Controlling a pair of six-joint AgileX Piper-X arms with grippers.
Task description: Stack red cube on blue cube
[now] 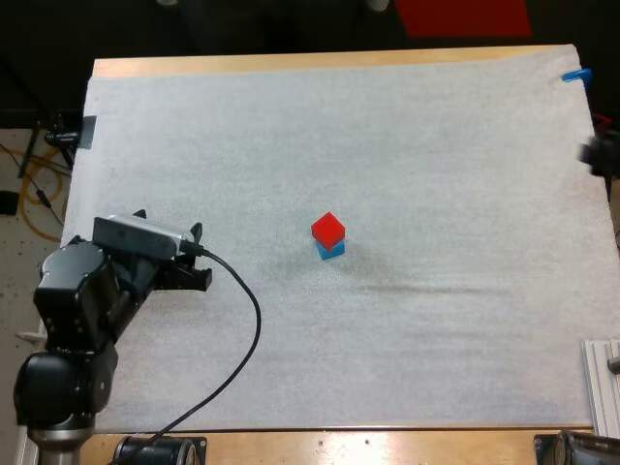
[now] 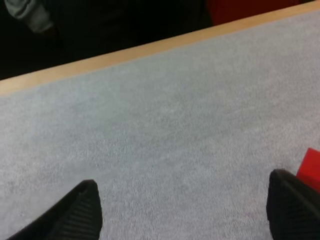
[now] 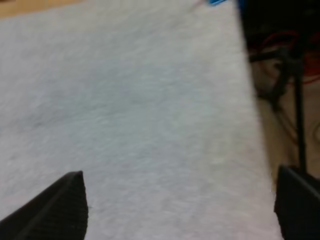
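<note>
The red cube sits on top of the blue cube near the middle of the white mat, slightly turned against it. My left gripper is held high over the mat well to the left of the stack, open, with nothing between its fingers. In the left wrist view its gripper spans bare mat, and a corner of the red cube peeks out beside one fingertip. My right gripper is open over bare mat close to the mat's right edge. The right arm is a dark blur at the table's right side.
The white mat covers nearly the whole wooden table. A metal rail stands at the near right corner. Past the mat's right edge lies floor with cables and stands.
</note>
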